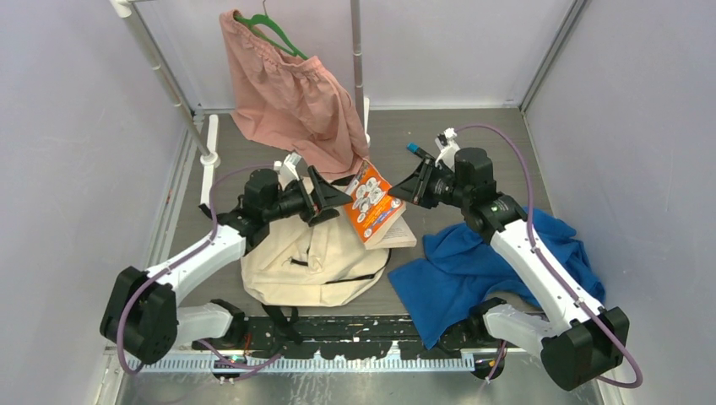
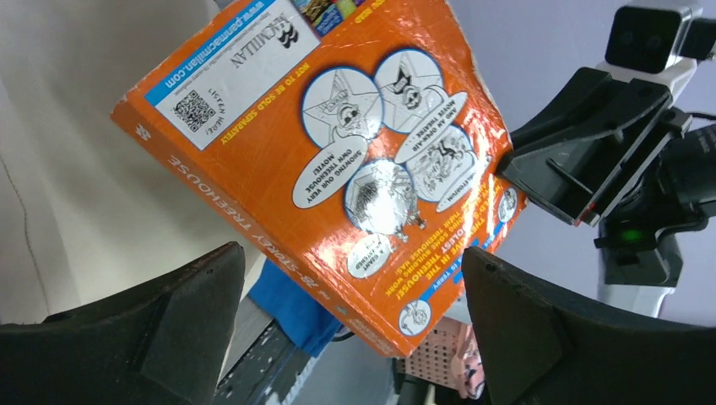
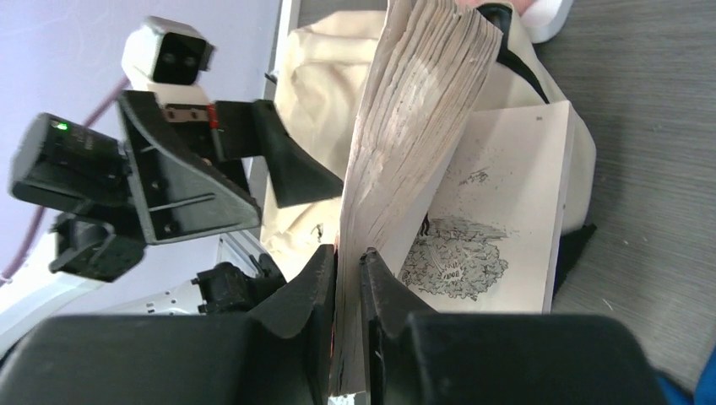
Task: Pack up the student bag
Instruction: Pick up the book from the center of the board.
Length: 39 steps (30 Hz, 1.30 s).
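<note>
Book [image 1: 371, 204] handling is the step in hand. The right gripper [image 1: 399, 197] is closed narrow on one edge of the orange paperback and holds it off the surface [image 1: 473, 135], tilted, above the upper end of the student bag [image 1: 312, 261]. In the right wrist view the jaws pinch only a thin part of the book [image 3: 414, 126], so the page block fans apart and one illustrated page hangs open. Such a hold is probably adequate for carrying but gives poor control for insertion.

The student bag lies flat on the surface between the two arms, its straps toward the arm bases. Whether its main opening is unzipped cannot be determined from these views.

The left gripper [image 1: 332, 203] stands wide and holds nothing. It sits just beside the top of the bag with the book's cover [image 2: 338, 169] directly ahead of its fingers [image 2: 194, 312]. This placement suggests it is there to steady the book or to spread the bag mouth.

A pink garment [image 1: 287, 101] hangs behind the bag, close to the book. A blue cloth [image 1: 473, 261] lies to the right of the bag. Neither is being handled.
</note>
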{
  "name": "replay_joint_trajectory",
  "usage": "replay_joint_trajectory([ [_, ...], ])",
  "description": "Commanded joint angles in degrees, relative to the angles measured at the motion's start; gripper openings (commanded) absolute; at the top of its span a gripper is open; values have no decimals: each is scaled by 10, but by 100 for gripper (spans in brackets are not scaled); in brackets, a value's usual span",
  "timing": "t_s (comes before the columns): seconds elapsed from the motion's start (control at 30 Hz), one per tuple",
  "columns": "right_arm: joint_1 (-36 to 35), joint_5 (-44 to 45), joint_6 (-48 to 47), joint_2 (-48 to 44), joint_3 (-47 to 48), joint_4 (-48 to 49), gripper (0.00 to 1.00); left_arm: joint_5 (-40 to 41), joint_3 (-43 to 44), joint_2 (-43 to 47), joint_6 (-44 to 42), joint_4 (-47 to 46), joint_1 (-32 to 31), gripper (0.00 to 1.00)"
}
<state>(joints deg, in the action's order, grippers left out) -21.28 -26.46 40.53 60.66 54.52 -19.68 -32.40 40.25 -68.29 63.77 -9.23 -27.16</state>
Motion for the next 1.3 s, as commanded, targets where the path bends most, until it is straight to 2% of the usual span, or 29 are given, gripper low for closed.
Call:
replay_joint_trajectory([
  [0.0, -10, -7, 46, -15, -1, 125, 1, -33, -28, -41, 91, -165, -3, 100],
  [0.17, -13, 13, 72, -28, -24, 156, 1, -15, -63, -58, 141, -220, -5, 100],
  [0.27, -14, 19, 90, -34, -41, 176, 1, 4, -74, -59, 142, -225, -5, 100],
  [0.47, -16, 23, 86, -43, -43, 165, 1, 0, -80, -95, 165, -275, -5, 100],
  [0.6, -15, 35, 104, -53, -60, 181, 1, -10, -74, -135, 186, -322, -9, 100],
  [0.73, -15, 62, 135, -78, -95, 231, 1, -12, -74, -153, 191, -330, -12, 100],
  [1.03, -16, 36, 171, -70, -131, 262, 1, 10, -33, -196, 199, -355, -27, 98],
  [1.13, -16, 36, 174, -75, -140, 254, 1, 8, -8, -217, 202, -355, -30, 86],
  [1.2, -16, 41, 166, -79, -137, 226, 1, 12, -3, -217, 203, -358, -30, 69],
  [1.27, -16, 60, 148, -89, -126, 163, 1, 18, 0, -212, 201, -352, -30, 46],
])
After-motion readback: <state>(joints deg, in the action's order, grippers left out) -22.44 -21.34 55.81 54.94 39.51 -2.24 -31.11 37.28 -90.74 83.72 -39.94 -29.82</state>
